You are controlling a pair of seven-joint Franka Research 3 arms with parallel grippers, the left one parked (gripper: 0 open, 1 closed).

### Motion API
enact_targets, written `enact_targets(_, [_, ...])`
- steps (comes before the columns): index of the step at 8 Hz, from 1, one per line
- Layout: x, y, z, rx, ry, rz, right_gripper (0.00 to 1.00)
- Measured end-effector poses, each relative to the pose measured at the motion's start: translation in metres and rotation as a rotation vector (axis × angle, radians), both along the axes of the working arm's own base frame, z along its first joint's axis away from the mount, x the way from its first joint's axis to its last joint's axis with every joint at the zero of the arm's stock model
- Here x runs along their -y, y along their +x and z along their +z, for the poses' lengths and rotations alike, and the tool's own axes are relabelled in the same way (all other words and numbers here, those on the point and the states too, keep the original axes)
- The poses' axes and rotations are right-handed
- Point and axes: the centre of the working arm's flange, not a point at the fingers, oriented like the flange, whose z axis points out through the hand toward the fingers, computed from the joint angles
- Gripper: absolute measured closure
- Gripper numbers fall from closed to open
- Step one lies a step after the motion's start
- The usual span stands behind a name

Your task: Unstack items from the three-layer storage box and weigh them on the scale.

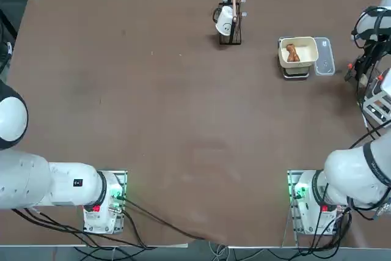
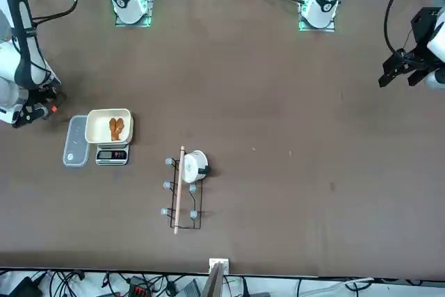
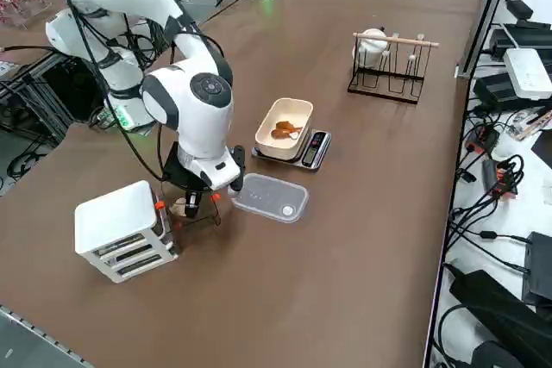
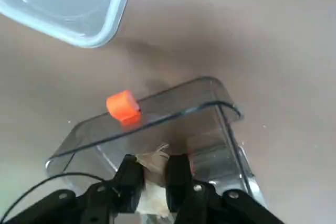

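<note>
In the right side view, going left to right, the white three-layer storage box [image 3: 125, 230] is sitting on the brown counter [image 3: 362, 213] near its front-left corner, with an orange tab showing at the edge of its slatted shelves. Just to its right the right hand [image 3: 191, 204] is reaching down low over the counter beside the box, under the white bulk of the working arm. The wrist view is showing what it is reaching into: a clear drawer [image 4: 157, 129] with an orange knob [image 4: 123, 106] is sticking out of the box above the counter, and the 2 black fingers [image 4: 131, 174] are standing inside it, narrowed to a small gap with a pale cream item [image 4: 155, 161] between them and touching them; whether the grip is firm cannot be told. Next to the right, a clear greyish rectangular panel [image 3: 270, 197] is lying flat on the counter, just beside the scale [image 3: 293, 137]. The scale's cream tray is holding 2 brown items [image 3: 285, 132] lying side by side, and its dark base with a display is poking out at the tray's right. Farther right, well apart from the scale, a dark wire stand [image 3: 388, 66] with a wooden top bar is carrying a white cup [image 3: 373, 40].
</note>
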Motion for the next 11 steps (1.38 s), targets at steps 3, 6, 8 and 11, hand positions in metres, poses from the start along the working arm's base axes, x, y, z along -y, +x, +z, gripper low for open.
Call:
enact_targets(3, [0.002,0.004,0.025,-0.008,-0.007,-0.013,0.75])
enact_targets(6, [0.001,0.008,0.029,0.000,-0.010,-0.013,0.75])
enact_targets(8, [-0.005,0.026,0.049,0.061,-0.006,-0.030,0.74])
enact_targets(11, [-0.015,0.057,0.088,0.178,0.033,-0.102,0.74])
